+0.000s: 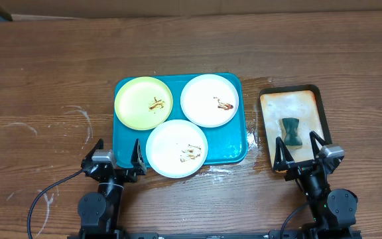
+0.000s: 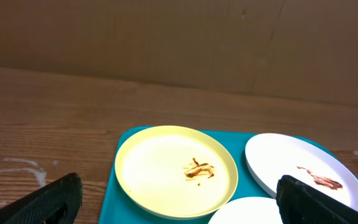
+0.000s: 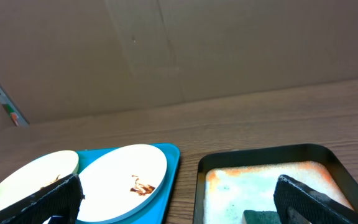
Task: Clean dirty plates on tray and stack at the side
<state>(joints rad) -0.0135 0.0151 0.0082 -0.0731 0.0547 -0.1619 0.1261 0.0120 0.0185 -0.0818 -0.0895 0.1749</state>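
Three smeared plates sit on the teal tray on the counter, the nearest white one just beside the left fingers. The sponge lies dead ahead of the right fingers, its long axis running away from that nearer arm. Both pairs gape wide, holding nothing.

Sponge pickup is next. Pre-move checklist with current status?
1. Right hand open, empty: ok.
2. Left hand open, empty: ok.
3. Sponge lying free on the stained tray, in front of the right hand: ok.
4. Yellow-green plate, rear white plate and front white plate on the teal tray: ok.
5. Front white plate fully inside the rim: not ok, it overhangs the near edge.
6. Plates clean: not ok, all three are smeared.
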